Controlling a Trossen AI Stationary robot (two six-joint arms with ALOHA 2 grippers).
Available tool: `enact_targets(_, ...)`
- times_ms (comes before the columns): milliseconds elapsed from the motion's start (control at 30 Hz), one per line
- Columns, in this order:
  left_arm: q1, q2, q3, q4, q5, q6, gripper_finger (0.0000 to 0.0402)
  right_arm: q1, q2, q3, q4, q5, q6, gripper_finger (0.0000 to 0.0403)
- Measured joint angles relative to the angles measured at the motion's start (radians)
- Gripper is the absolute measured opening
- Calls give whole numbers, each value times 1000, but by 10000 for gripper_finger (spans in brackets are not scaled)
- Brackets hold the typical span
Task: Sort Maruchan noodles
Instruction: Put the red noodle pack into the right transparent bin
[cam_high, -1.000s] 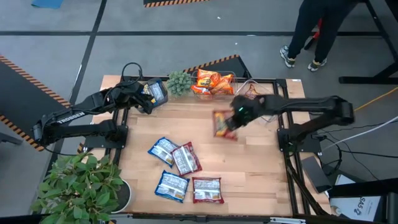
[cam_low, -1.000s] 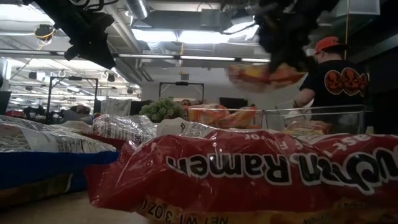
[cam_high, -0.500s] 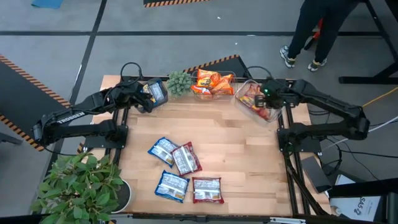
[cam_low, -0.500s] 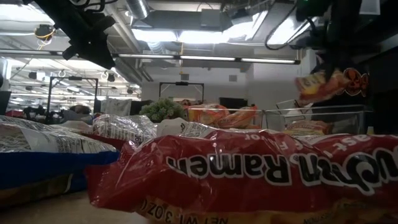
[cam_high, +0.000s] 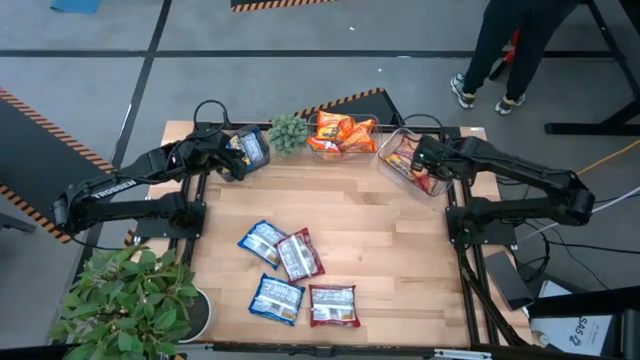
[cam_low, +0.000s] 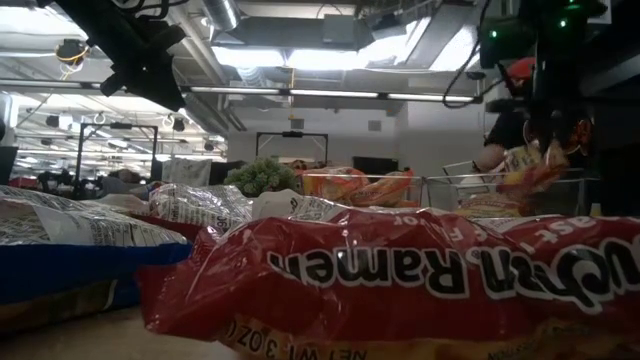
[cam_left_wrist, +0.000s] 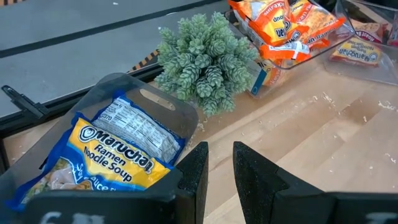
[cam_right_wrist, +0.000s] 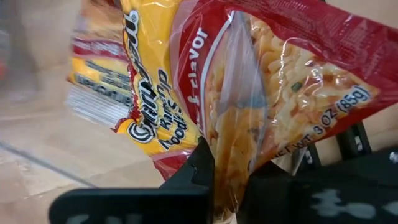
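The right gripper (cam_high: 428, 170), pinched shut on a red noodle packet (cam_right_wrist: 261, 81), hangs over the clear bin (cam_high: 392, 148) at two o'clock, so dropping it comes next, while the left gripper (cam_high: 228, 160) waits part-open, empty.

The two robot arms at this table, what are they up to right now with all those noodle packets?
They are sorting ramen packets by colour into clear bins at the far edge. The right gripper is shut on a red packet and holds it over the right bin, which already has red ones inside. The left gripper hangs by the left bin, which holds a blue packet. The middle bin holds orange packets. Four loose packets, blue and red, lie unsorted on the table.
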Motion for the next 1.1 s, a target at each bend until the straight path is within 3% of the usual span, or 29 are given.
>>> enact_targets(333,0,0,0,0,0,0,69,-7,0,-121,63,-60,-5,26)
enact_targets(600,0,0,0,0,0,0,69,-71,0,-119,56,-102,-97,146)
enact_targets(800,0,0,0,0,0,0,69,-98,-2,-22,48,-115,-177,216)
enact_targets(933,0,0,0,0,0,0,69,-96,-3,66,48,-68,-184,225)
enact_targets(1100,0,0,0,0,-2,1,69,-96,1,99,47,-47,-201,205)
